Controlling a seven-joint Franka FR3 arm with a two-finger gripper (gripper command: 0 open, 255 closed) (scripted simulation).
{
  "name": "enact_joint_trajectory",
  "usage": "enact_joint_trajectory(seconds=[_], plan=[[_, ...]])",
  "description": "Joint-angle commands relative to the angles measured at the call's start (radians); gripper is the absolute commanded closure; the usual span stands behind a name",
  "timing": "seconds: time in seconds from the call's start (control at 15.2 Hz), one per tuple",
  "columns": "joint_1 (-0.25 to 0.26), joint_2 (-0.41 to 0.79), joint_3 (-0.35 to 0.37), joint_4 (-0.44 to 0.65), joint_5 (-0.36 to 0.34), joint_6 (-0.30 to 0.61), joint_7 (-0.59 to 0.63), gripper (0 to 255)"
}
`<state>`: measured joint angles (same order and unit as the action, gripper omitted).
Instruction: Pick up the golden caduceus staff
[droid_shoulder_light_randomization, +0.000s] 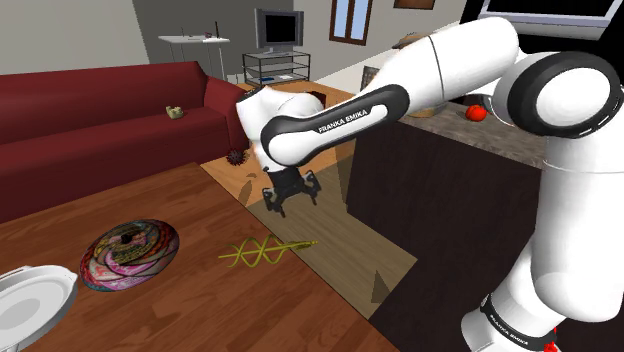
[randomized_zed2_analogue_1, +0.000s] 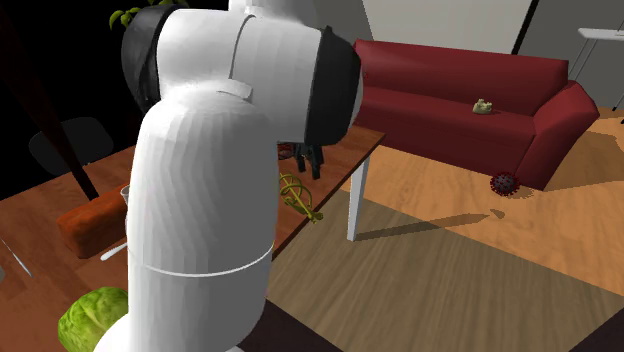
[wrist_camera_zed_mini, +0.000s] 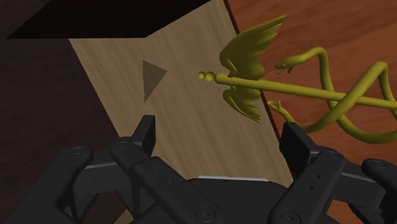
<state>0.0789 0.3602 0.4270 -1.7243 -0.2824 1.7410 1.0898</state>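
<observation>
Reddish-brown wooden tabletop (droid_shoulder_light_randomization: 200, 300) meets a paler floor beneath the black gripper (wrist_camera_zed_mini: 221, 137), whose jaws stand wide apart with nothing in them. Just past the fingertips and out beyond one finger, not between them, the golden caduceus staff (wrist_camera_zed_mini: 305, 89) lies flat near the table's edge. It is a thin knobbed shaft with spread wings and two coiling snakes. The shaft runs roughly along the jaws' opening line, so a sideways shift and probably a wrist turn come first. Farther off stands a dark red sofa (droid_shoulder_light_randomization: 100, 120).
</observation>
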Motion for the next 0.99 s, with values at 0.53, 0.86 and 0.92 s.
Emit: enact_joint_trajectory(seconds=[0.53, 0.86, 0.92], plan=[[0.170, 0.479, -0.074, 0.543, -0.086, -0.173, 0.137, 0], [0.170, 0.508, -0.080, 0.525, -0.093, -0.127, 0.145, 0], [0.170, 0.514, -0.081, 0.522, -0.095, -0.119, 0.147, 0]])
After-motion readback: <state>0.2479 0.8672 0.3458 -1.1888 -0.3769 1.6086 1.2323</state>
